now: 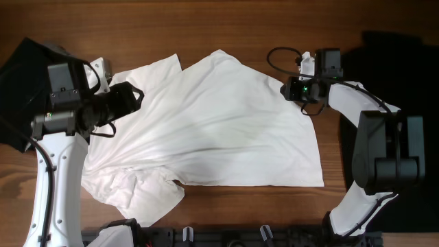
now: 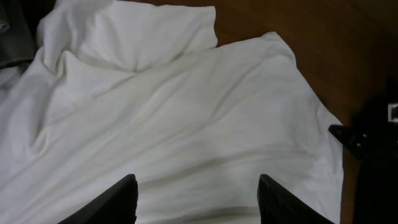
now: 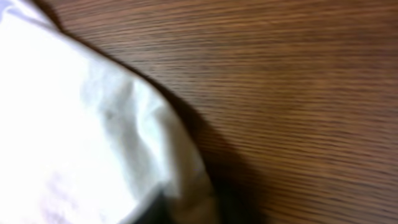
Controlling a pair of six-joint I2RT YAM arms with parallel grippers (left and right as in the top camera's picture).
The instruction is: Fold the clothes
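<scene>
**Shirt spread on table; left gripper released, right gripper grasping its edge**

The shirt (image 1: 219, 130) is white and lies across the middle of the table (image 1: 240, 27). Its body is spread mostly flat, with long creases fanning out from the lower left. The lower-left part is bunched and folded over on itself. One sleeve lies at the upper left, with its edge turned up. The right-hand edge runs fairly straight down to a lower-right corner.

The left gripper (image 1: 137, 96) is over the upper-left part of the shirt, beside the sleeve. In the left wrist view its fingers (image 2: 121, 199) stand wide apart above the shirt (image 2: 186, 124). No cloth is between them, so the gripper is released.

The right gripper (image 1: 302, 92) is at the upper-right edge of the shirt. The right wrist view is blurred. It shows a rounded edge of the shirt (image 3: 74, 124) close to the camera, lying on the bare table (image 3: 298, 93). The fingers cannot be made out, but this gripper is grasping the cloth.

A right black garment (image 1: 391, 62) lies on the table under the right arm, apart from the shirt. A left black garment (image 1: 20, 68) lies at the upper-left corner, beneath the left arm.
</scene>
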